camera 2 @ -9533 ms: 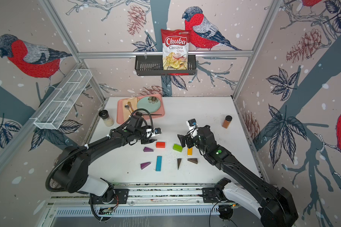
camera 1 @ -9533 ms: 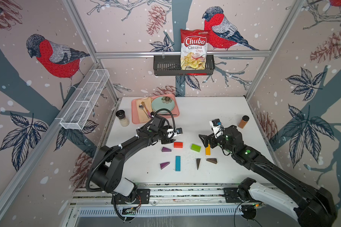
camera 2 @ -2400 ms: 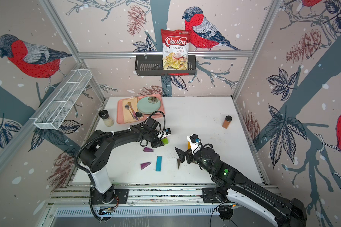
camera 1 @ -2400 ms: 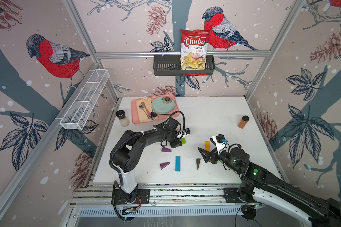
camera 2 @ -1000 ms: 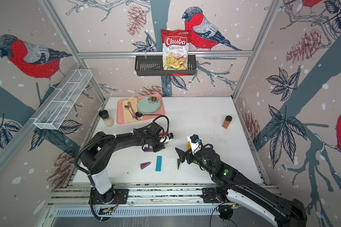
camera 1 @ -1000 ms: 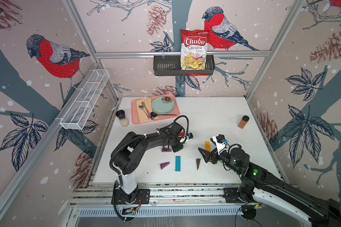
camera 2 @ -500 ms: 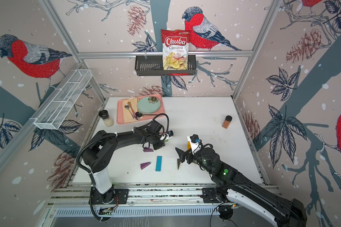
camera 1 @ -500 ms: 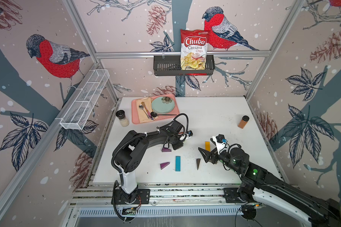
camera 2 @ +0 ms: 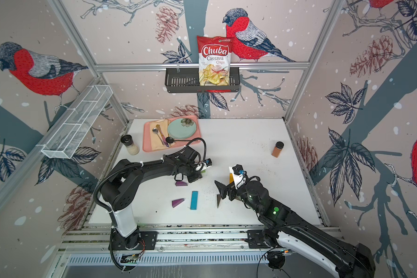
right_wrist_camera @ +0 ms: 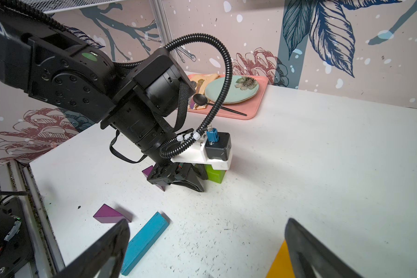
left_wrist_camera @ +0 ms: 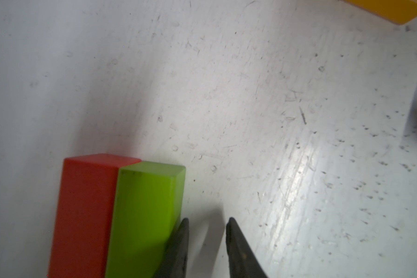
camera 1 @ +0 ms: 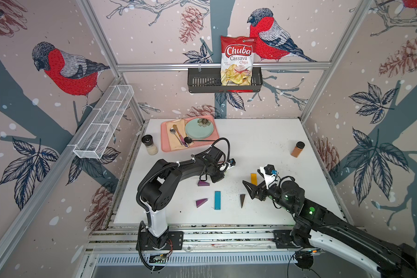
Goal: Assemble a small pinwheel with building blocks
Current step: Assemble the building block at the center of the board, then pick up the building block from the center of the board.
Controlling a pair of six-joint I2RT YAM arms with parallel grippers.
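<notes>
**CLAW AT THE HUB:** The left claw (left_wrist_camera: 207, 222), pinched almost shut on nothing with only a sliver of bare table between its tips, sits low near the table's centre. One fingertip (left_wrist_camera: 181, 240) is right beside the green block (left_wrist_camera: 145, 211). That block lies flush against the red block (left_wrist_camera: 82, 211), their long sides touching.

With the far wall at 12 o'clock in both top views, the other building blocks lie loose:
- A purple wedge (camera 1: 203, 183) is just at 7 o'clock of the left claw.
- The blue bar (camera 1: 217, 200) is farther out at 6 o'clock.
- A second purple wedge (camera 1: 201, 202) is near the blue bar's 9 o'clock.
- A brown wedge (camera 1: 242, 200) stands apart at the blue bar's 3 o'clock.
- The yellow bar (camera 1: 253, 178) lies at 3 o'clock of the left claw.

The right claw (right_wrist_camera: 207, 221), spread wide and empty, hangs well above the table near the brown wedge and the yellow bar. A pink tray (camera 1: 164, 134) sits at the table's 11 o'clock.
</notes>
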